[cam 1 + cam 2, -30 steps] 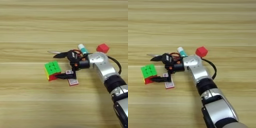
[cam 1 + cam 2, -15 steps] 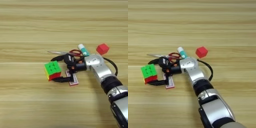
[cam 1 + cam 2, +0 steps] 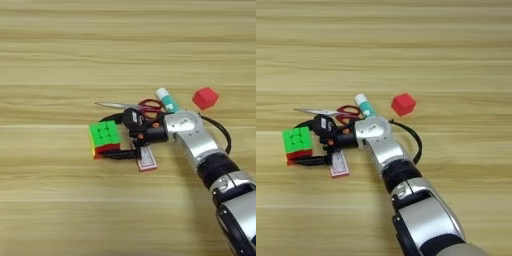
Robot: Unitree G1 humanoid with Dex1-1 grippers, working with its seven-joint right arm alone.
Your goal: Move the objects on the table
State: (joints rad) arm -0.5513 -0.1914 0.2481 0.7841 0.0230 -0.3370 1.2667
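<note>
While no label reads, the gripper point(image 3: 113, 136) straddles the puzzle cube point(image 3: 104, 138), fingers apart.

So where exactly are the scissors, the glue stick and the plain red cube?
scissors point(image 3: 150, 105): left eye view, on the red handle loop.
glue stick point(image 3: 167, 100): left eye view, mid-body, between white cap and teal part.
plain red cube point(image 3: 403, 104): right eye view, on its top face.

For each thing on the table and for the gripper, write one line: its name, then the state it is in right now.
Puzzle cube: on the table, green face up, between the closing fingers.
Right gripper: closing, one finger on each side of the puzzle cube.
Scissors: lying flat, blades closed.
Glue stick: lying on its side.
Red cube: resting apart from the rest.
Flat box: lying flat.
</note>
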